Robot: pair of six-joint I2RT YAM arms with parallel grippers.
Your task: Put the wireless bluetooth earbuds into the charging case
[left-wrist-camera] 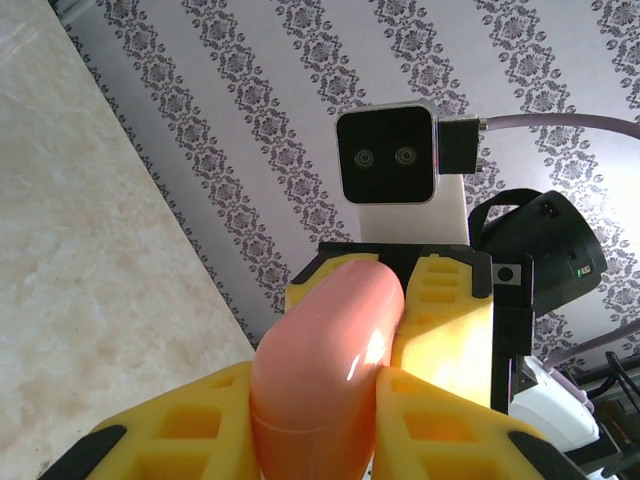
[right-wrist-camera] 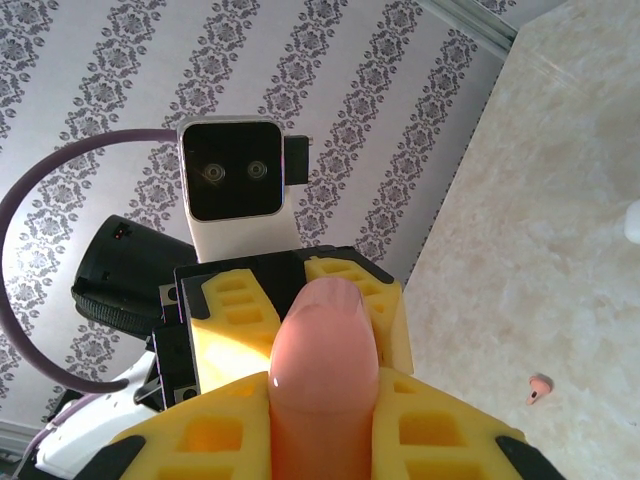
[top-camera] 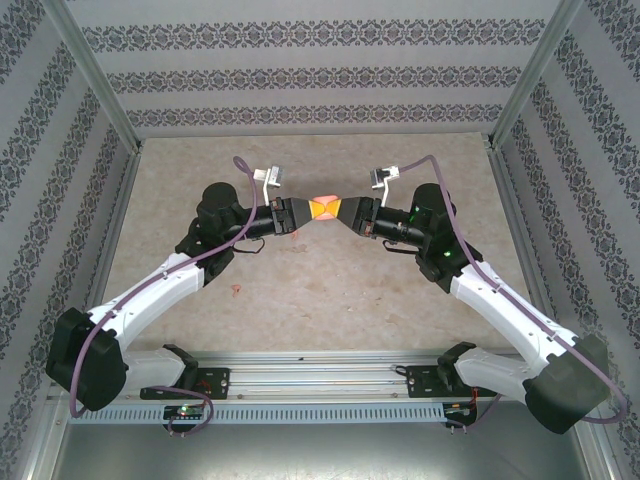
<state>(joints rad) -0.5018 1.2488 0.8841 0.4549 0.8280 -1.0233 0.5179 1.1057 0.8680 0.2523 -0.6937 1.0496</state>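
Damask-papered walls (top-camera: 320, 70) closed in a pale, marbled table (top-camera: 400, 300), and both arms reached in from its near edge to meet above its middle. Between them hung the case (top-camera: 326, 210), a smooth salmon pebble held off the table with its long axis running left to right, one end toward each arm. The left gripper (top-camera: 305, 213) was drawn in narrow, its yellow fingers (left-wrist-camera: 200, 430) lying against both flanks of the case's left end in its wrist view. The right gripper (top-camera: 347, 212) was clamped on the other end, and its fingers (right-wrist-camera: 230, 440) pressed the case (right-wrist-camera: 322, 370) from both sides. The left wrist view showed the case (left-wrist-camera: 325, 370) stretching away to the right gripper (left-wrist-camera: 385, 290), so the two grips faced each other head-on along that axis. A faint seam crossed the case close to the left fingers, and the case looked closed. One salmon earbud (top-camera: 236, 290) lay loose on the table, well apart from the case, toward the near-left corner and beside the left forearm, and it also showed in the right wrist view (right-wrist-camera: 540, 388). The left arm was the nearer one to it. Both grippers were occupied, and by my reading the case needed opening along its length before that earbud could go in, after which the left arm had the shorter way down to fetch it.
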